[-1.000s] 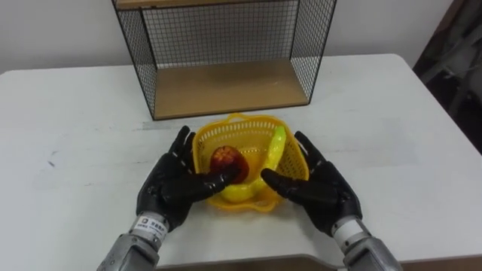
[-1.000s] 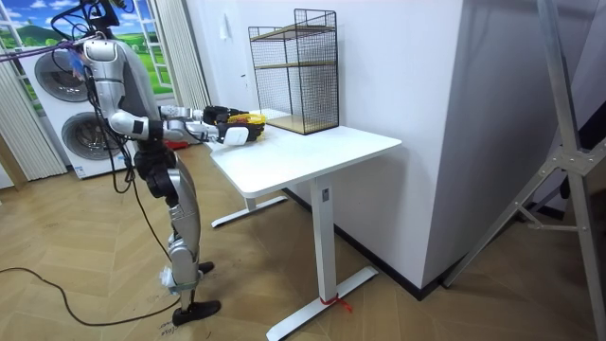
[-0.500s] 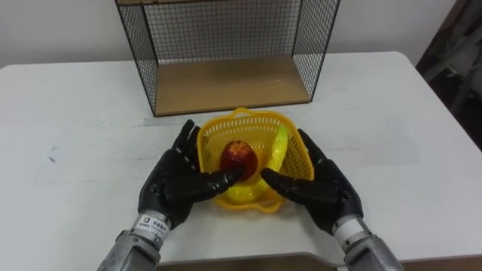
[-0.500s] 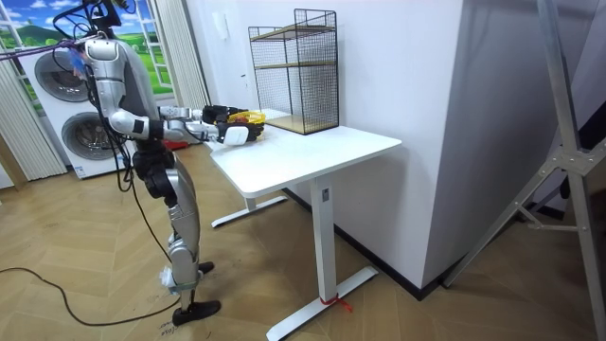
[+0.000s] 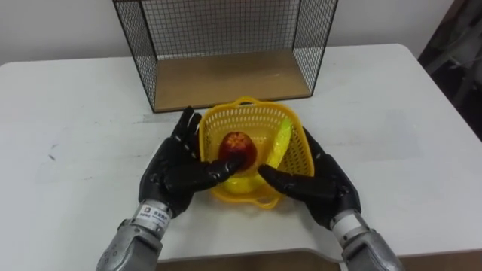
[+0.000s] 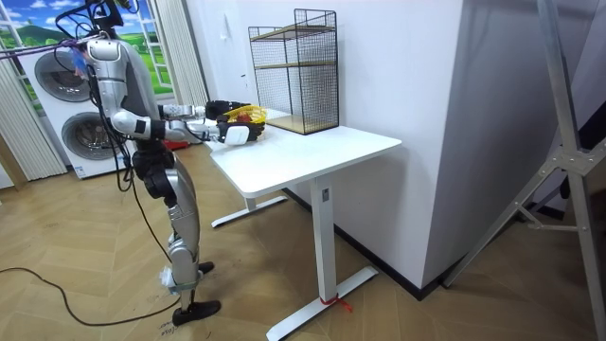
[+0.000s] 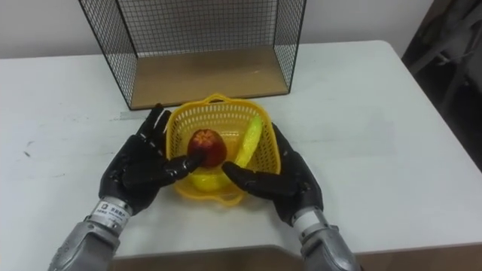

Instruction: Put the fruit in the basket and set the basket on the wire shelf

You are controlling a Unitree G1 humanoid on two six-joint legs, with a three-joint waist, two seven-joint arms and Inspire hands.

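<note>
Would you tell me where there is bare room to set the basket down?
The wooden bottom board of the black wire shelf is bare. The white table is free left of the left hand and right of the right hand. Crowded: the yellow plastic basket between both hands.

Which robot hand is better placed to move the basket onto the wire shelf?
Neither alone: left robot hand and right robot hand flank the yellow basket evenly, straight fingers against its sides, wire shelf straight ahead. Likely both carry.
</note>
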